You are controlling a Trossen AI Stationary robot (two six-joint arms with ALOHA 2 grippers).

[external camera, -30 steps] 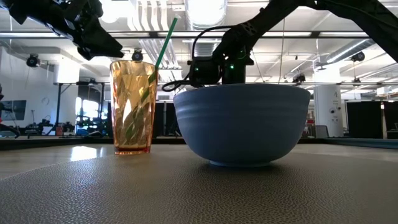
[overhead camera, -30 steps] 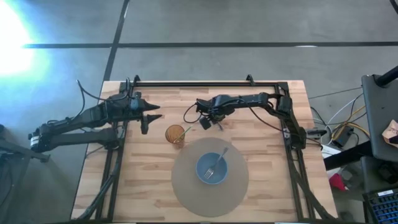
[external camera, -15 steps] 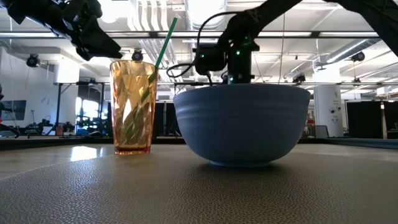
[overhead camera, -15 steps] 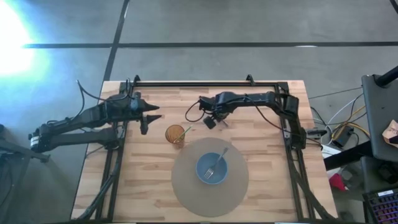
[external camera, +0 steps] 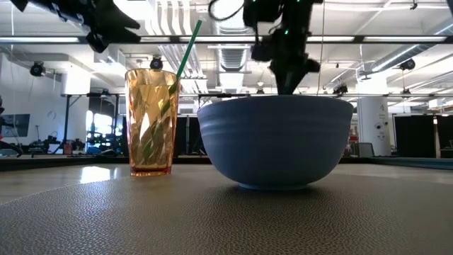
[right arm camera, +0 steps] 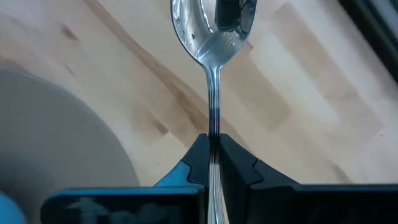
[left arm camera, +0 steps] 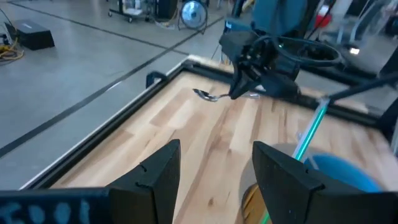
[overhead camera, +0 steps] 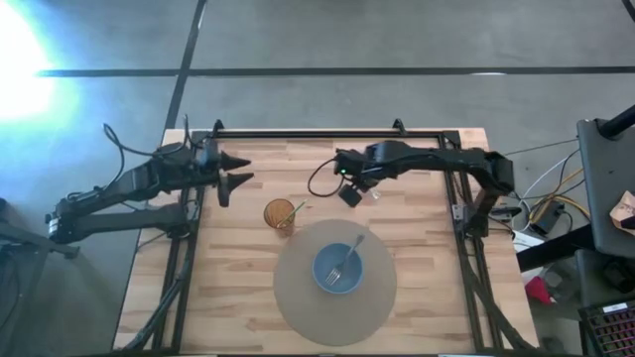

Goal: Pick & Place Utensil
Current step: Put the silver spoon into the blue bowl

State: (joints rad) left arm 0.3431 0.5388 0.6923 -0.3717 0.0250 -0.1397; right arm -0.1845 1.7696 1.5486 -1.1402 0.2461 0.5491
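Two containers: on the round mat (overhead camera: 298, 297) a blue bowl (overhead camera: 338, 269) holding a fork (overhead camera: 346, 260), then beside the mat an amber cup (overhead camera: 280, 214) holding a green straw (external camera: 185, 49). Spoon (right arm camera: 214, 37) pinched in shut right gripper (overhead camera: 355, 194) above the table, moved right and higher than before. Left gripper (overhead camera: 242, 169) spread wide, empty, pulled back slightly.

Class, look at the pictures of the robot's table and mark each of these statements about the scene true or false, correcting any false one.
1. The right gripper is shut on a spoon. True.
2. A fork lies in the blue bowl. True.
3. The amber cup holds a red straw. False: the straw is green.
4. The left gripper holds a knife. False: it is open and empty.
5. The bowl stands on bare wood. False: it stands on a round grey mat.
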